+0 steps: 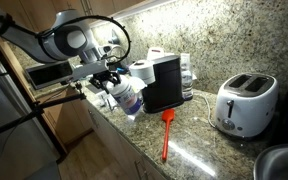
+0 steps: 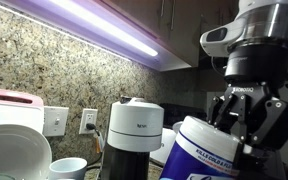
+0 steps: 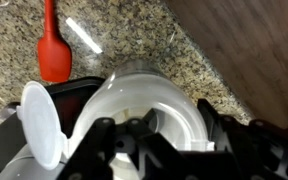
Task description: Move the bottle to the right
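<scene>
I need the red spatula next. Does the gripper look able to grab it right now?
Probably not yet: the gripper is shut on the bottle, so its jaws are full. The spatula itself lies uncovered on the counter.

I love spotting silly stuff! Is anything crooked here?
Yes. The bottle leans sideways instead of standing straight, because the gripper is clamped on it, right beside the black appliance.

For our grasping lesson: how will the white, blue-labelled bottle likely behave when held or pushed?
The bottle looks like rigid plastic, so it probably keeps its shape in the gripper. Its smooth round wall may slip or twist; it hangs tilted. On its side, it would likely roll.
</scene>
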